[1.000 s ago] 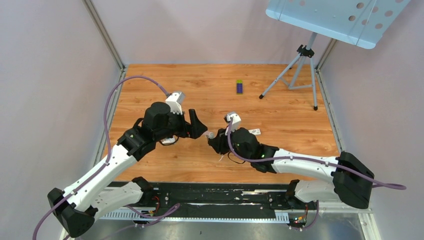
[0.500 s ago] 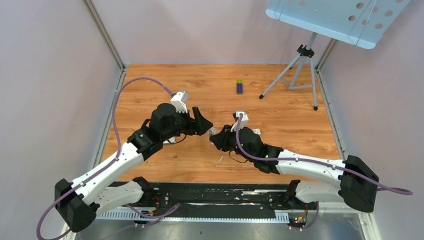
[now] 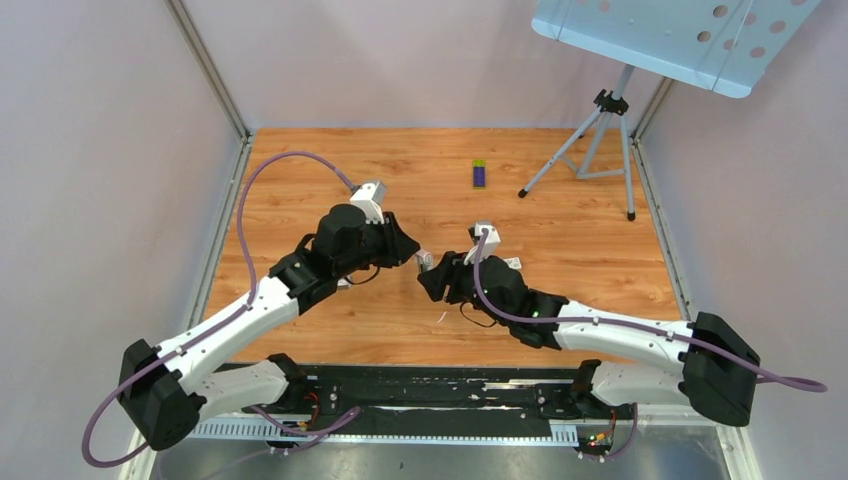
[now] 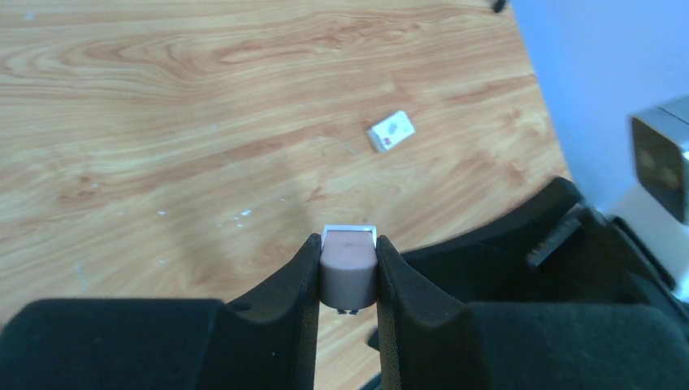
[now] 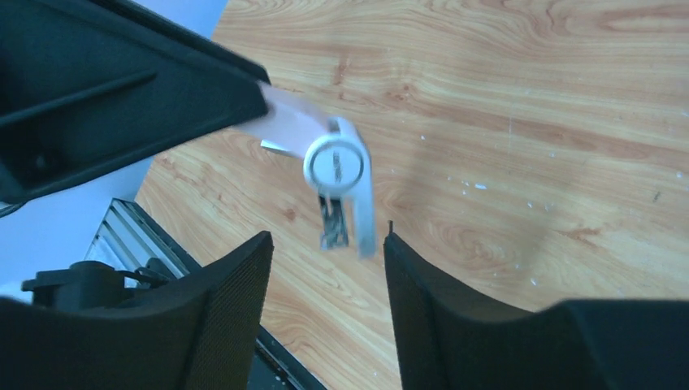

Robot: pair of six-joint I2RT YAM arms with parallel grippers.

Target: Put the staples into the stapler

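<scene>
The stapler [image 4: 348,264], a small mauve body with a metal rail, hangs in the air between the two arms [image 3: 425,262]. My left gripper [image 4: 348,244] is shut on its rear end, one finger on each side. In the right wrist view the stapler's [image 5: 337,166] round front end faces the camera, with a metal strip and a dark part hanging under it. My right gripper [image 5: 327,238] is open just below it, fingers apart and touching nothing. The staples are out of view.
A small white card with marks [image 3: 510,263] lies on the wooden table right of the grippers. A purple-and-green little box [image 3: 479,173] sits farther back. A tripod stand [image 3: 600,140] is at the back right. Metal rails edge the table [image 3: 300,330].
My left gripper moved in to the right and shut on the stapler. My right gripper, which held the stapler before, opened and let it go.
</scene>
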